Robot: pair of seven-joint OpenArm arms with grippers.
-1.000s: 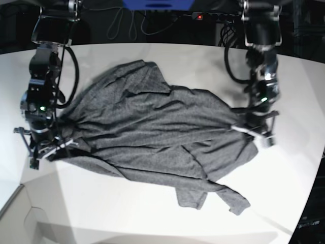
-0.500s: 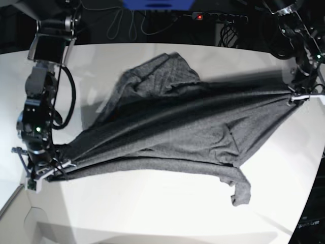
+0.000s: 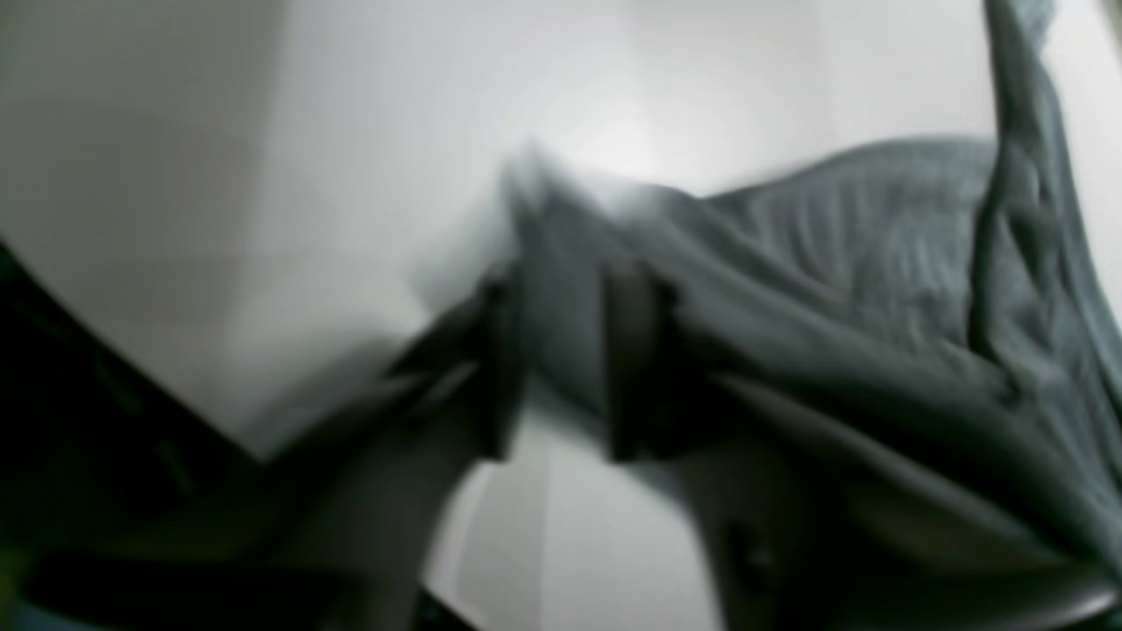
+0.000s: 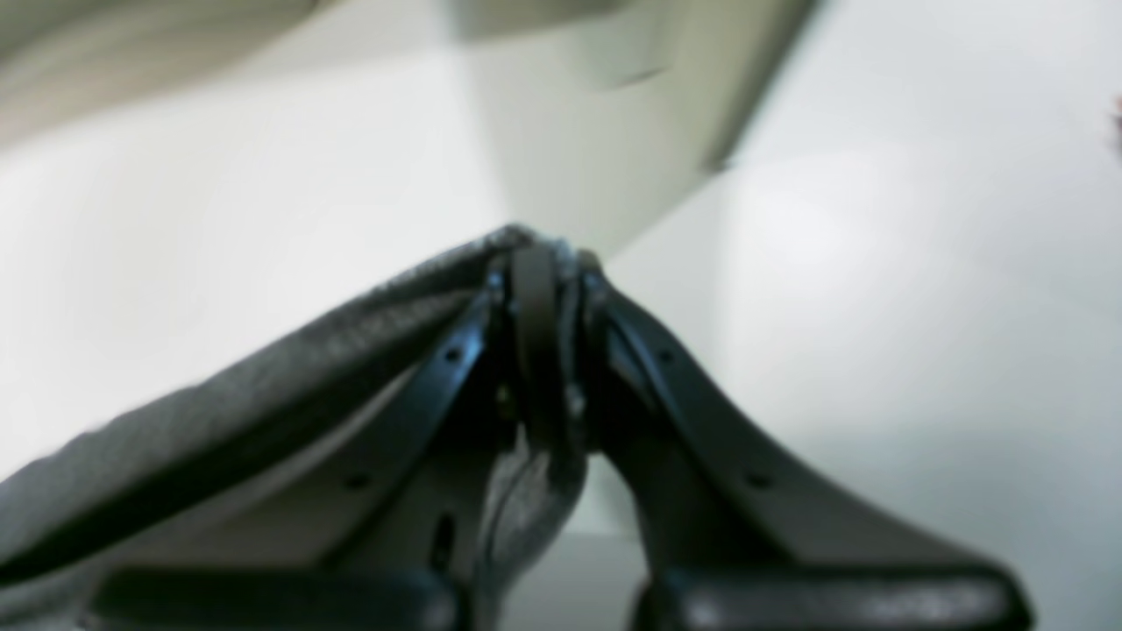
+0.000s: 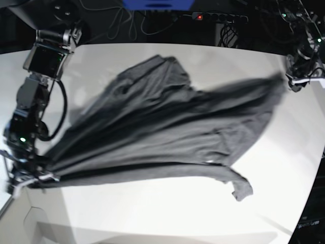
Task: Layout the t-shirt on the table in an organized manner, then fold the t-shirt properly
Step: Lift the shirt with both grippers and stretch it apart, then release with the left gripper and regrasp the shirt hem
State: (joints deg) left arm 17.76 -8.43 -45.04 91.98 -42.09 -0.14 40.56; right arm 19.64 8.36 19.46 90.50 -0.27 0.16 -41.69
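Observation:
The dark grey t-shirt (image 5: 167, 127) lies stretched in a wide fan across the white table (image 5: 152, 213). Its narrow end runs to the left, and one sleeve (image 5: 242, 189) trails toward the front. My right gripper (image 5: 28, 178) sits at the table's front left, shut on a bunched edge of the shirt. In the right wrist view the cloth (image 4: 219, 412) is pinched between the closed fingers of the right gripper (image 4: 543, 254). My left gripper (image 5: 299, 81) hovers at the far right edge, just beyond the shirt's blurred corner. In the left wrist view the left gripper (image 3: 565, 289) has its fingers apart, with loose cloth (image 3: 877, 263) beyond them.
A power strip with a red light (image 5: 200, 17) and cables lie behind the table's far edge. Dark floor drops off at the right (image 5: 315, 203). A lower white panel (image 5: 30, 223) juts out at the front left corner.
The left arm pulled far right and stretched the shirt out, then its jaws parted and the shirt's right corner went slack. The right arm shifted toward the front left, still holding.

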